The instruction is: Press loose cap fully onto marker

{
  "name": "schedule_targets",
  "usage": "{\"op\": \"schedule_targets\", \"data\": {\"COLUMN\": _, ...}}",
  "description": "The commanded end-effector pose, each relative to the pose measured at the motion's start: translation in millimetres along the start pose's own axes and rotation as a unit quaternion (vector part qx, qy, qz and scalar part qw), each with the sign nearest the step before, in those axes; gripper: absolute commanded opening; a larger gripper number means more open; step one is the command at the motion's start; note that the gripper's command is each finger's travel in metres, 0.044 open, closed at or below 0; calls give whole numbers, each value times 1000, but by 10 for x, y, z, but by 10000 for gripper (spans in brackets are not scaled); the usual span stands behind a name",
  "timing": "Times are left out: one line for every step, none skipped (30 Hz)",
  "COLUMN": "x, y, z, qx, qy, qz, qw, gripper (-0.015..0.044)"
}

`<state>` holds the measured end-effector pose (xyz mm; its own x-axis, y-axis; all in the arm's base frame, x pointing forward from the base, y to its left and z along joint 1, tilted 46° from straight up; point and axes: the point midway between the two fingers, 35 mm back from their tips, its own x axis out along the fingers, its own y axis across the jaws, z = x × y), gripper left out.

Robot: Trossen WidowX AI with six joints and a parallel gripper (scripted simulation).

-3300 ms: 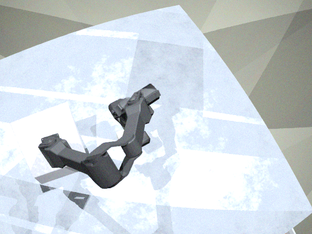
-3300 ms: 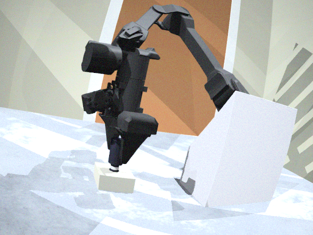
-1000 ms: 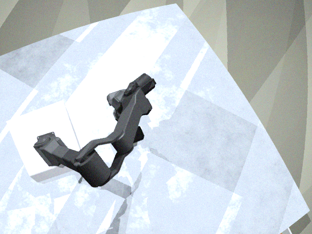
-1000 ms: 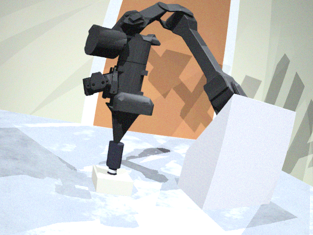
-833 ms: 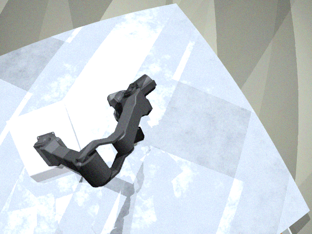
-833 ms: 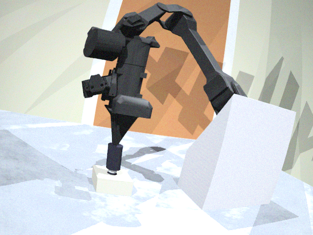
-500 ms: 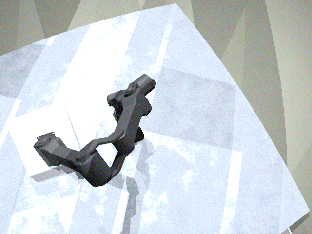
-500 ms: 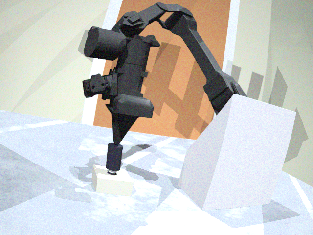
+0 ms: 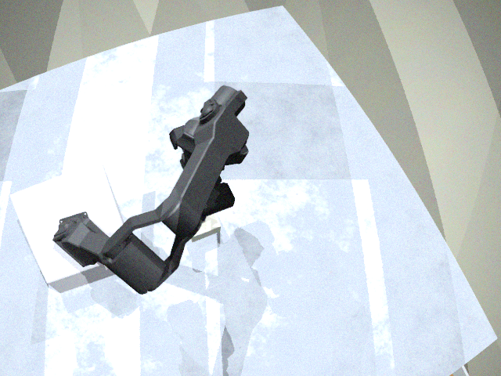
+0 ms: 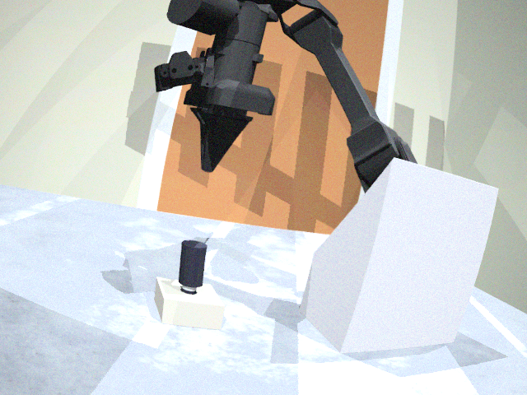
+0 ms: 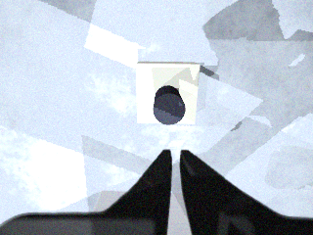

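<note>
- The cap (image 10: 192, 263) sits on the marker (image 10: 188, 290), which stands upright in the block (image 10: 189, 307) on the worktop (image 10: 63, 263); only a thin ring of the marker shows under the cap's lower edge.
- The gripper (image 10: 208, 166) hangs high above the cap, well apart from it, pointing down.
- The fingers are almost together with a thin slit between them, and they hold nothing.
- From the wrist view, the cap (image 11: 169, 105) is a dark disc centred on the pale block (image 11: 144, 95), ahead of the fingertips.
- My judgement: the capping looks done, and what remains is taking the arm clear.
- Risk one: the ring below the cap may mean it is not fully seated. I cannot tell from these views whether it has clicked home. If not, the task fails although the cap looks placed.
- Risk two: a retreat path that dips or swings low could brush the cap or nudge the block, tilting the marker.
- Risk three: the large white box (image 10: 395, 255) stands near the arm's lower link (image 10: 374, 148); a careless sweep might strike it.
- A straight lift, then a move sideways, seems the safest exit.
</note>
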<state>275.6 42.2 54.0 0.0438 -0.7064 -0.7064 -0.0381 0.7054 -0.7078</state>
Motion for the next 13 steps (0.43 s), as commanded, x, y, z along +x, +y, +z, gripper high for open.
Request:
{"op": "schedule_targets", "data": {"x": -41, "y": -2, "z": 0, "qx": 3, "qy": 0, "qz": 2, "qw": 1000, "gripper": 105}}
{"op": "schedule_targets", "data": {"x": -41, "y": -2, "z": 0, "qx": 3, "qy": 0, "qz": 2, "qw": 1000, "gripper": 131}}
{"op": "schedule_targets", "data": {"x": -41, "y": -2, "z": 0, "qx": 3, "qy": 0, "qz": 2, "qw": 1000, "gripper": 157}}
{"op": "schedule_targets", "data": {"x": -41, "y": -2, "z": 0, "qx": 3, "qy": 0, "qz": 2, "qw": 1000, "gripper": 184}}
{"op": "schedule_targets", "data": {"x": -41, "y": -2, "z": 0, "qx": 3, "qy": 0, "qz": 2, "qw": 1000, "gripper": 210}}
{"op": "schedule_targets", "data": {"x": -41, "y": -2, "z": 0, "qx": 3, "qy": 0, "qz": 2, "qw": 1000, "gripper": 236}}
{"op": "schedule_targets", "data": {"x": -41, "y": -2, "z": 0, "qx": 3, "qy": 0, "qz": 2, "qw": 1000, "gripper": 262}}
{"op": "schedule_targets", "data": {"x": -41, "y": -2, "z": 0, "qx": 3, "qy": 0, "qz": 2, "qw": 1000, "gripper": 289}}
{"op": "schedule_targets", "data": {"x": -41, "y": -2, "z": 0, "qx": 3, "qy": 0, "qz": 2, "qw": 1000, "gripper": 315}}
{"op": "schedule_targets", "data": {"x": -41, "y": -2, "z": 0, "qx": 3, "qy": 0, "qz": 2, "qw": 1000, "gripper": 341}}
{"op": "schedule_targets", "data": {"x": -41, "y": -2, "z": 0, "qx": 3, "qy": 0, "qz": 2, "qw": 1000, "gripper": 367}}
{"op": "schedule_targets", "data": {"x": -41, "y": -2, "z": 0, "qx": 3, "qy": 0, "qz": 2, "qw": 1000, "gripper": 394}}
{"op": "schedule_targets", "data": {"x": -41, "y": -2, "z": 0, "qx": 3, "qy": 0, "qz": 2, "qw": 1000, "gripper": 420}}
